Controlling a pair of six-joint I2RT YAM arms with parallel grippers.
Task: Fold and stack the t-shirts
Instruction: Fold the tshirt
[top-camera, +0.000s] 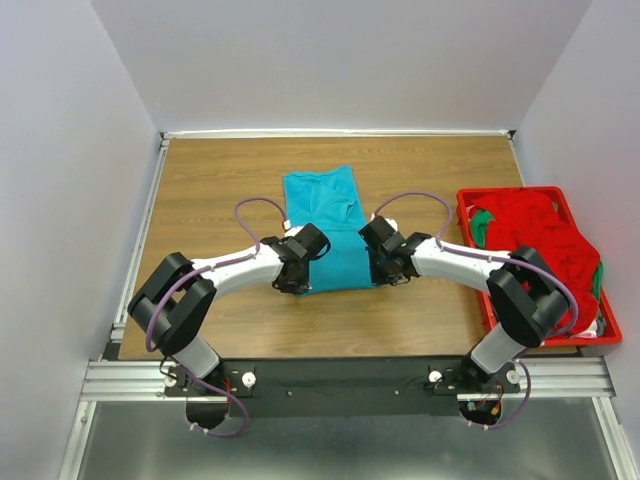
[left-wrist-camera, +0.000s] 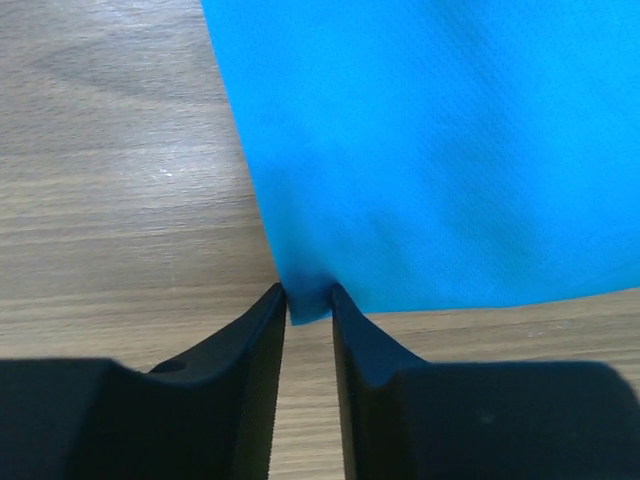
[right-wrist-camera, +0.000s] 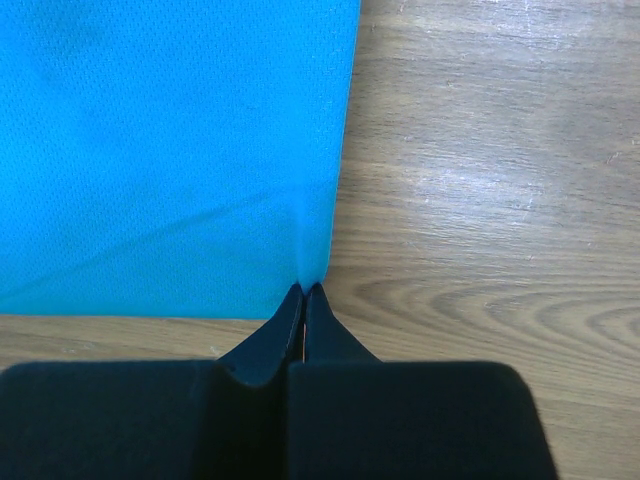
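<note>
Top external view: the teal shirt (top-camera: 325, 230) lies flat in the middle of the table (top-camera: 210, 180). Its long axis runs straight away from the arms, with the collar at the far end and the hem nearest the bases. The two arms reach in from either side and meet the shirt at that near hem. The left gripper (top-camera: 289, 284) is at the near-left corner and the right gripper (top-camera: 386, 276) at the near-right corner, so each arm has the corner on its own side and neither is clearly the nearer. The rest of the shirt lies beyond both grippers, which suggests the coming fold carries the hem forward along the long axis toward the collar.

The left wrist view shows the left gripper's jaws drawn close, with the very tip of the corner caught between the fingertips. A slim gap shows behind the tips, and the cloth darkens and puckers where it is nipped. In the right wrist view the jaws are pressed together on the other corner. A crease runs from the side edge above the pinch across the fabric, a sign that the cloth is under slight tension.

Well to the right stands the crate (top-camera: 463, 205), holding red shirts (top-camera: 535, 235) and some green cloth (top-camera: 479, 228) in a loose heap, not yet folded.
</note>
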